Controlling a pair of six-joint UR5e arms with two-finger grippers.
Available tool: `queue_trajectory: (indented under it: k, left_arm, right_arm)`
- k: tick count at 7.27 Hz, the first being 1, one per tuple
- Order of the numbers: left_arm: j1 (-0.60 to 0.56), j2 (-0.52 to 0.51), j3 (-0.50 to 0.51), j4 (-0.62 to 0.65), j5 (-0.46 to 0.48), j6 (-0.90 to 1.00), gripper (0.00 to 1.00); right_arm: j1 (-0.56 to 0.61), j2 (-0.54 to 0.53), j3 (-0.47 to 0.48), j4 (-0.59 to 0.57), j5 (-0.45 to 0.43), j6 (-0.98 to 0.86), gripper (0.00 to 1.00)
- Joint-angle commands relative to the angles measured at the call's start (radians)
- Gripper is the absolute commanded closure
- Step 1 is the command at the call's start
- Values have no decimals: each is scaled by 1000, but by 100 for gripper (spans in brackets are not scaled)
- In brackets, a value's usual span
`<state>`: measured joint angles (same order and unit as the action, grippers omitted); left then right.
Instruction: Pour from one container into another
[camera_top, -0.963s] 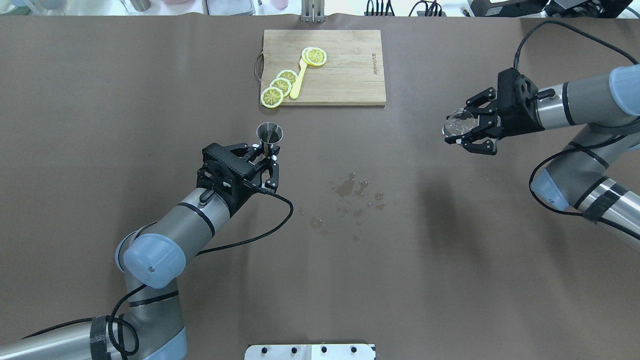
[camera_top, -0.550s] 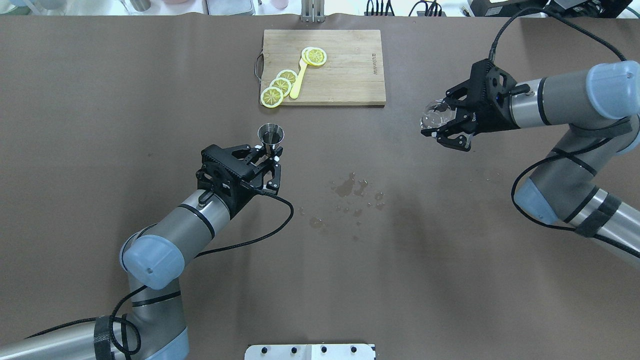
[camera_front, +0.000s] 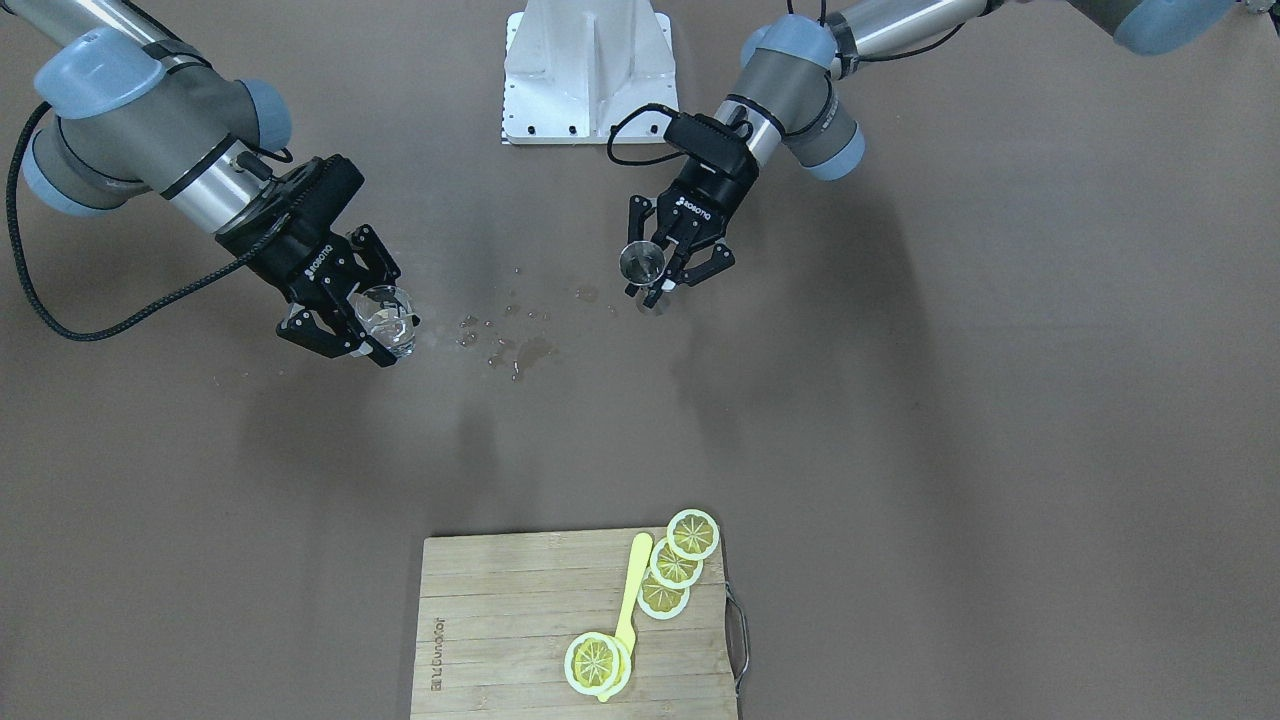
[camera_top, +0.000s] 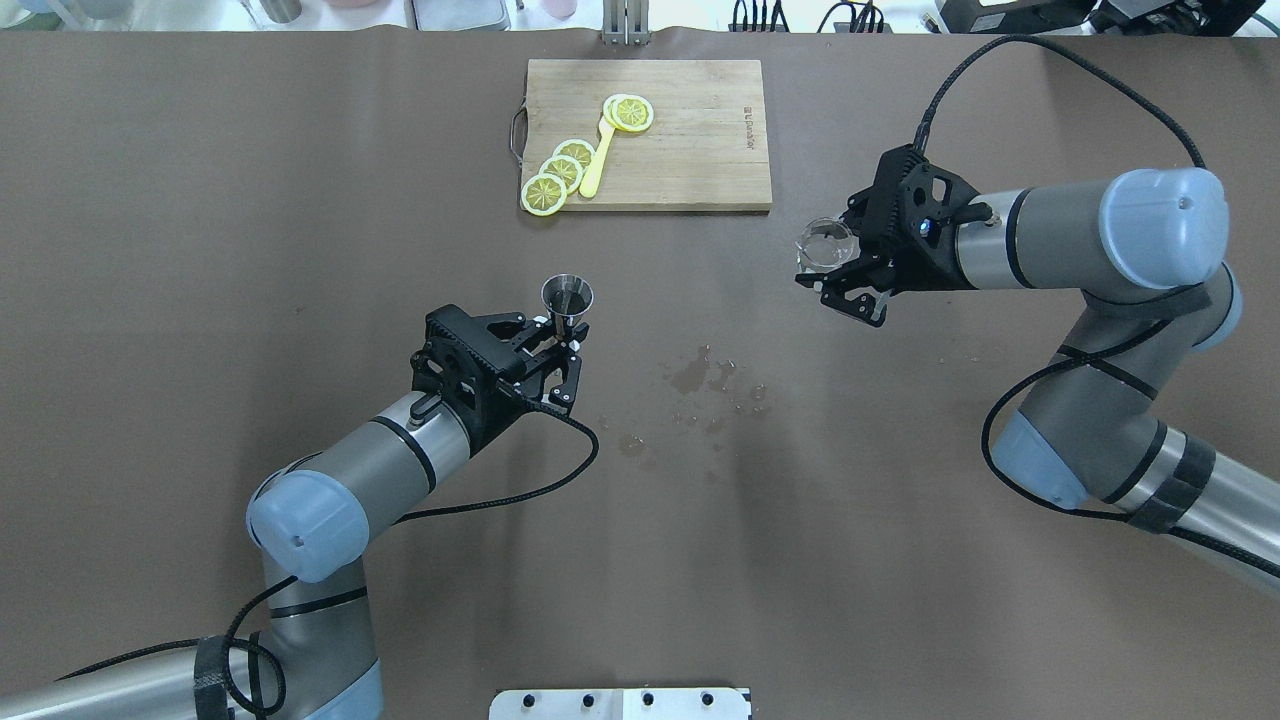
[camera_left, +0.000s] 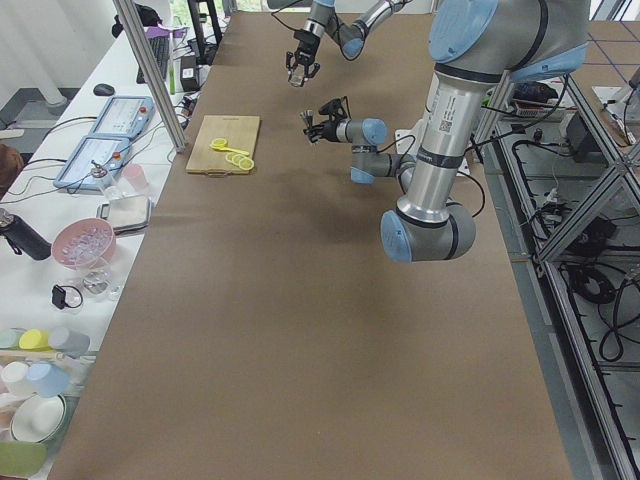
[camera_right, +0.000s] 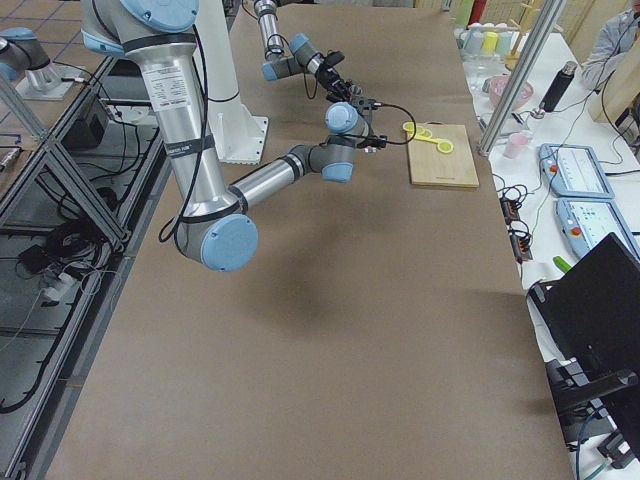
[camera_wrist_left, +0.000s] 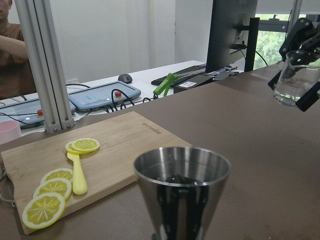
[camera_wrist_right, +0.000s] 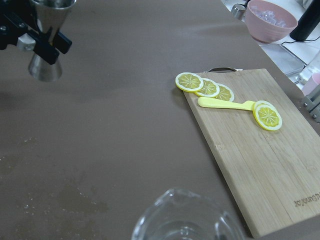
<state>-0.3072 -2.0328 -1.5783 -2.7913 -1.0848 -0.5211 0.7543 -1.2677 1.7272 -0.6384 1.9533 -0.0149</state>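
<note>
The small clear glass cup (camera_top: 826, 243) hangs above the table at the right, and my right gripper (camera_top: 824, 260) is shut on it. It holds a little clear liquid, seen in the left wrist view on the cup (camera_wrist_left: 295, 80). The steel hourglass jigger (camera_top: 567, 299) stands upright left of centre, with my left gripper (camera_top: 563, 336) shut on its narrow waist. A wide gap of table lies between cup and jigger. In the front-facing view the cup (camera_front: 386, 318) is on the left and the jigger (camera_front: 640, 264) is near centre. The right wrist view shows the cup's rim (camera_wrist_right: 182, 220) close up and the jigger (camera_wrist_right: 46, 45) far off.
A wooden cutting board (camera_top: 700, 150) with lemon slices (camera_top: 560, 172) and a yellow knife (camera_top: 597, 165) lies at the far middle. A wet spill (camera_top: 705, 380) marks the brown table cover between the arms. The robot's base plate (camera_top: 620, 703) sits at the near edge.
My right gripper has carried the cup leftward, toward the table's middle. My left gripper has shifted the jigger a little to the right and nearer the robot.
</note>
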Motion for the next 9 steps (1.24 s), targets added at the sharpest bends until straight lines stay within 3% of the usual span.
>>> queue_trajectory:
  k: [1,4,7,9]
  left_arm:
    - [2,-18,1,1,-32,3,100]
    - [0,-21,6,3,-27,13,100]
    - [-1,-24,7,7,-21,15,100]
    - [-3,-27,7,9,-23,15,100]
  right_arm:
    - [5,17,5,-17,96,-3,100]
    - [60,95,6,-157,289,-62,100]
    - [59,100,115,-364,302,-126,100]
    - [59,152,123,-450,300,-137,100]
